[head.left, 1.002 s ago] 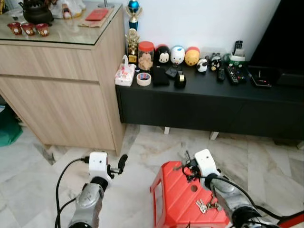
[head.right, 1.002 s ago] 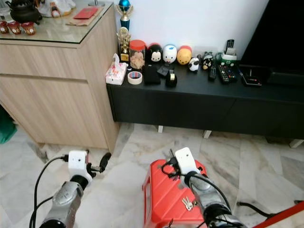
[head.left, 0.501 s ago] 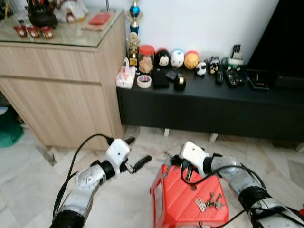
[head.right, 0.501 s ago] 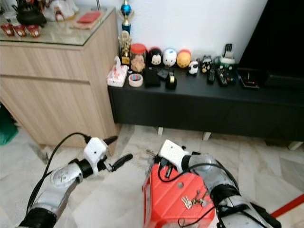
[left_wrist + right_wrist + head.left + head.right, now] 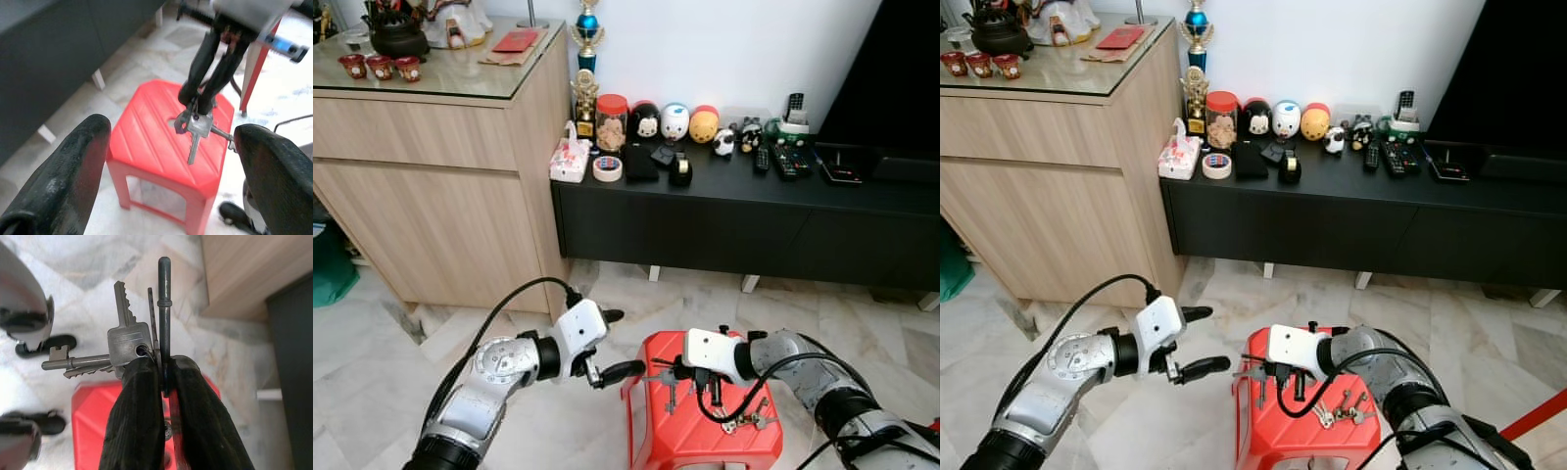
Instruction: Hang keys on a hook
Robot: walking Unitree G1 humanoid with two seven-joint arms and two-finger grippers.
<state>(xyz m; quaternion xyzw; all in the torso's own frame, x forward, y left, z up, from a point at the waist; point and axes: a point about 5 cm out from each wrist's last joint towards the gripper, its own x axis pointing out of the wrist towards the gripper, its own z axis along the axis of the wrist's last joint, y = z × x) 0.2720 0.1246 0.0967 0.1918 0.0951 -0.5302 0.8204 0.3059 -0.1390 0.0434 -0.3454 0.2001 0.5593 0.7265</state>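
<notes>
Right pincer [image 5: 668,378] clenched on the bunch of keys [image 5: 129,340], held in the air just over the near-left edge of the red stool [image 5: 705,443], with the blades dangling below the black fingers [image 5: 137,431] and one long shaft sticking out past them. Left pincer [image 5: 615,343] released, spread wide, just beside the bunch and facing it, touching nothing. A second bunch [image 5: 744,421] lying loose on the stool top, apart from the held one. Likely an early point in the task: keys lifted, hanging not yet done, perhaps a hand-over or a re-grip in hand. To do it well: keep the right grip firm near the ring, since the pinch looks narrow and the blades swing freely. If passing across, bring the left fingers [image 5: 73,161] around the ring or the flat key heads rather than the thin blades, close fully, and only then loosen the right side. Avoid snagging the cable that loops under the right wrist. Hold the bunch so that the ring hangs open and clear of the fingers, ready to slip over a hook. Keep the transfer above the stool, so that a slip lands on red plastic and not on the marble floor [image 5: 372,333]. Carry slowly afterwards to stop the keys swinging.
</notes>
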